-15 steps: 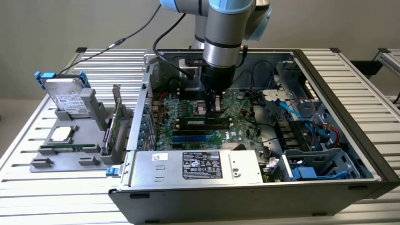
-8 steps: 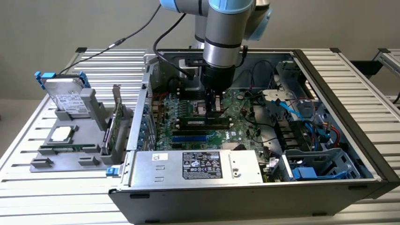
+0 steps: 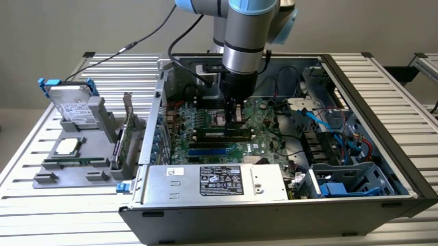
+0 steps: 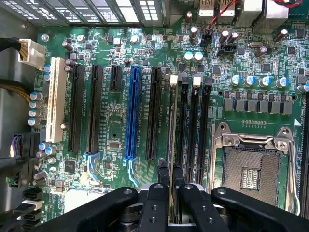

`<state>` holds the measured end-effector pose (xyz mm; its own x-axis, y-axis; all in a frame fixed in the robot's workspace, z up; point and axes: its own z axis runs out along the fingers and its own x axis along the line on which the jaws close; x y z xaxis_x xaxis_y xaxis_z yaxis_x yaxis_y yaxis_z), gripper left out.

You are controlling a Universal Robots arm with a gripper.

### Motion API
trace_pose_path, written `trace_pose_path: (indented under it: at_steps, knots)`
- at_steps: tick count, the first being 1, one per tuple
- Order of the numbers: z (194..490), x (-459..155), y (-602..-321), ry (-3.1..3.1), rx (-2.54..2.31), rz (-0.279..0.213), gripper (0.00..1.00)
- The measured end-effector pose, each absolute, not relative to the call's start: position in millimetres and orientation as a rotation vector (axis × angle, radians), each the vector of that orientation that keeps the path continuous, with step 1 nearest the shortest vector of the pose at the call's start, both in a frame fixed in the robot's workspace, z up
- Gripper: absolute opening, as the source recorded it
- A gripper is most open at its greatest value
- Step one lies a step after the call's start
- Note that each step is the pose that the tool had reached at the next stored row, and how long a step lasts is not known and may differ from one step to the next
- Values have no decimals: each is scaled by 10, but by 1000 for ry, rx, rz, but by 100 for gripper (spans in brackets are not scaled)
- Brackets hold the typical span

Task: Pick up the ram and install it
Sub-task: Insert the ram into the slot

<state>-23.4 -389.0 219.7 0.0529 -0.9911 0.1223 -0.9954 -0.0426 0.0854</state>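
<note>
The pick-up is done: the tool (image 4: 170, 170) is clenched on the ram (image 4: 172, 125), its two fingers pinching the thin green stick, which the wrist view shows edge-on. In the exterior view the tool (image 3: 236, 119) reaches down inside the open computer case (image 3: 356, 87), low over the motherboard. The ram is lined up along the outermost of the memory slots (image 4: 194, 125), on the side away from the processor socket (image 4: 251, 164). I cannot tell whether its lower edge is already in that slot or just above it. I judge the install to be in hand but not finished, since the stick is not released. By count there is one arm, one tool and one ram. There seem to be four memory slots on this side of the socket, three bare and one under the stick, more on the far side, and one empty processor socket. Among the expansion slots are one white slot (image 4: 56, 99) and one blue slot (image 4: 134, 113). On the worktop (image 3: 41, 195) beside the case stands one grey holder (image 3: 75, 164) carrying one hard drive (image 3: 72, 105).
</note>
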Motion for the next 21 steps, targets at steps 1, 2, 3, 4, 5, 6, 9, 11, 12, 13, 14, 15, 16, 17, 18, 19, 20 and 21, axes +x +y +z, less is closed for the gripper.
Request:
trace_pose_path:
  at_steps: [1, 2, 3, 4, 5, 6, 9, 11, 12, 13, 14, 15, 16, 17, 18, 19, 20, 21]
  knots:
    - [2197, -234, -3890, -2066, 2168, 45, 14]
    - [2197, -234, -3890, -2065, 2168, 45, 14]
    - [2198, -234, -3890, -2065, 2168, 45, 14]
    - [2198, -234, -3890, -2064, 2169, 46, 14]
    - [2197, -234, -3890, -2063, 2170, 46, 14]
    - [2198, -234, -3890, -2062, 2170, 46, 14]
    - [2198, -232, -3890, -2057, 2175, 47, 14]
    - [2198, -231, -3890, -2055, 2177, 47, 14]
    - [2198, -231, -3890, -2055, 2177, 48, 14]
    - [2198, -231, -3890, -2054, 2177, 48, 14]
    - [2198, -229, -3890, -2053, 2178, 48, 14]
    - [2198, -226, -3890, -2051, 2180, 48, 14]
    - [2198, -226, -3890, -2049, 2181, 49, 14]
    - [2198, -226, -3890, -2049, 2181, 49, 14]
    - [2198, -225, -3890, -2049, 2181, 49, 14]
    - [2197, -225, -3890, -2049, 2181, 49, 14]
    - [2197, -225, -3890, -2049, 2181, 49, 14]
    - [2197, -225, -3890, -2049, 2181, 49, 14]
